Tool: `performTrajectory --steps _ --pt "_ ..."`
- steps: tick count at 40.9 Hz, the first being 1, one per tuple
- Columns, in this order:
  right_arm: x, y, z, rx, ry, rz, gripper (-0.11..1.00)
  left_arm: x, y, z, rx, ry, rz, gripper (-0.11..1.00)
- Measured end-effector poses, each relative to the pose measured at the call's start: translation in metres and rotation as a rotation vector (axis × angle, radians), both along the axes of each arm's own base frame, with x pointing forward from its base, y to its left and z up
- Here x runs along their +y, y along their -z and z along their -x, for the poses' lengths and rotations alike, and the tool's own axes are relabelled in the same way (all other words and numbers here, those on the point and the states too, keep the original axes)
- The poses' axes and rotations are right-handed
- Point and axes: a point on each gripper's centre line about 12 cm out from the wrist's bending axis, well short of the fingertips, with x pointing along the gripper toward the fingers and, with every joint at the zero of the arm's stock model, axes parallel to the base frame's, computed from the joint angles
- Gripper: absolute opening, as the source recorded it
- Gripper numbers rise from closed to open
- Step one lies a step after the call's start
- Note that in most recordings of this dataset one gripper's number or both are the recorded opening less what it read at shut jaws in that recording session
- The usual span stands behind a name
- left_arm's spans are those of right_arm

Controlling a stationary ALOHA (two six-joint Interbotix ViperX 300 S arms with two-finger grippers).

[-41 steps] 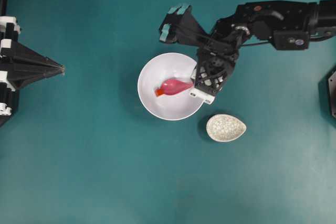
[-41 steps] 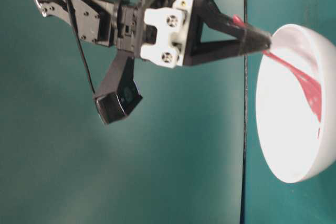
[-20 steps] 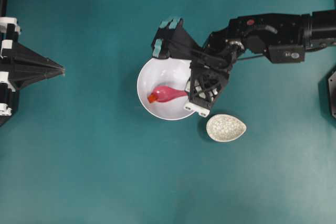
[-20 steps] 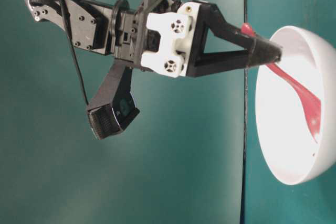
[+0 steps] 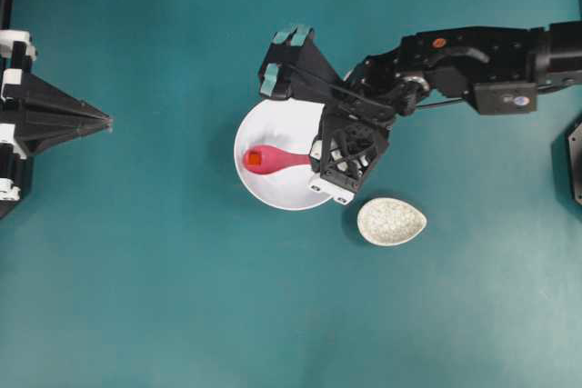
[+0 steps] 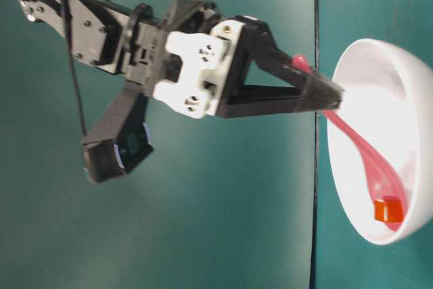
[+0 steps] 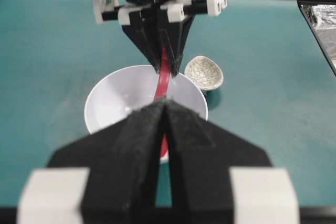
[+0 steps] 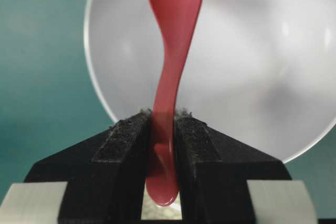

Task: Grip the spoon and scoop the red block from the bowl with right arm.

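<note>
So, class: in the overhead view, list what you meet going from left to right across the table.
Left tool → red block in the spoon → right tool → speckled dish.

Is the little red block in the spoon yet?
Yes. The block sits in the spoon's scoop, over the bowl, with the right gripper clamped on the handle.

From overhead I see the bowl (image 5: 273,190) near the table's (image 5: 182,297) middle, with the spoon (image 5: 273,160) lying in it and the red block (image 5: 255,160) sitting in the spoon's scoop at its left end. The right gripper (image 5: 314,159) sits over the bowl's right rim. The spoon rest (image 5: 391,222) lies just right of the bowl, apart from it. The left gripper (image 5: 107,120) stays far left.
</note>
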Motion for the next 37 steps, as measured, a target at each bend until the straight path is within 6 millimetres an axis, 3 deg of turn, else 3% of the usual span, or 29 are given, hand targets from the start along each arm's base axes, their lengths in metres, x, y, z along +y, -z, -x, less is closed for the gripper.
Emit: performTrajectory --steps 11,17,37 --pt "-0.001 -0.024 0.014 -0.108 0.066 0.001 0.18 0.000 0.000 0.000 0.000 0.001 0.002 0.00" --pt "-0.002 -0.042 0.026 -0.201 0.139 -0.018 0.07 0.000 0.000 0.000 -0.002 0.001 0.002 0.00" --pt "-0.003 -0.076 0.063 -0.393 0.362 -0.149 0.07 0.000 0.001 0.000 0.003 0.001 0.002 0.00"
